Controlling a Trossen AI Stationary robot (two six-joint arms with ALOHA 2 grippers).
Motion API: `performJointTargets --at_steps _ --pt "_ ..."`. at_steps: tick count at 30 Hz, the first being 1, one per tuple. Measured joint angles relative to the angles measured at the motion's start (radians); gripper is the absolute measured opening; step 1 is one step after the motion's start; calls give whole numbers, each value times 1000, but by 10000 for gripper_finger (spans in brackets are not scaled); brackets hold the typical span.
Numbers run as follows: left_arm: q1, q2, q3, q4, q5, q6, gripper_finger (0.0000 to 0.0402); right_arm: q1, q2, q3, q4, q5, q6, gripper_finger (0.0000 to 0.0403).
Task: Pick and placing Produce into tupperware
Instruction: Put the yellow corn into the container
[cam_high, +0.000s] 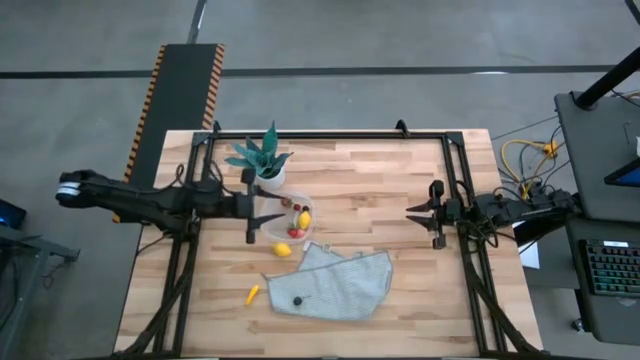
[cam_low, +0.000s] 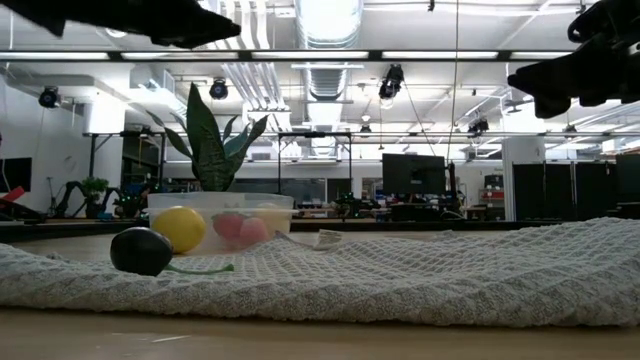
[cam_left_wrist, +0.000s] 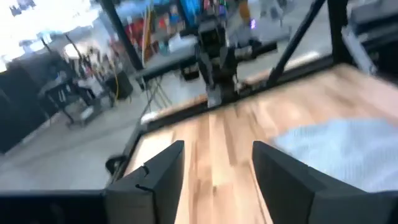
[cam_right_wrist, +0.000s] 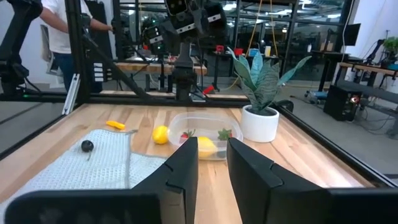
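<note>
Wooden tabletop (cam_high: 400, 180) | left gripper (cam_high: 268, 213) nearer, jaws apart beside tupperware (cam_high: 297, 217) | loose lemon (cam_high: 283, 250) just toward cloth (carrot farther) | right gripper (cam_high: 418, 218) parted, waiting.

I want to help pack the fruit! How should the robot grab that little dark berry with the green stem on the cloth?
Grip the dark berry across its round body, coming straight down, probably. Its stem lies flat on the cloth, too thin to pinch, and nothing crowds it.

Dark jointed arms (cam_high: 150, 203), black angular hands (cam_high: 262, 207), seemingly matte.
</note>
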Motion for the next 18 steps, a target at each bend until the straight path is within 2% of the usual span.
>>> performJointTargets --at_steps 4,7,12,18 --pt "-22 26 150 -327 -111 -24 212 0 0 0 0 0 0 71" --pt "-39 52 273 -570 -140 -192 226 0 0 0 0 1 -6 71" --pt "-84 112 421 -871 -88 -536 228 0 0 0 -1 1 -1 75" --pt "-176 224 490 -1020 22 -904 228 0 0 0 -1 1 0 69"
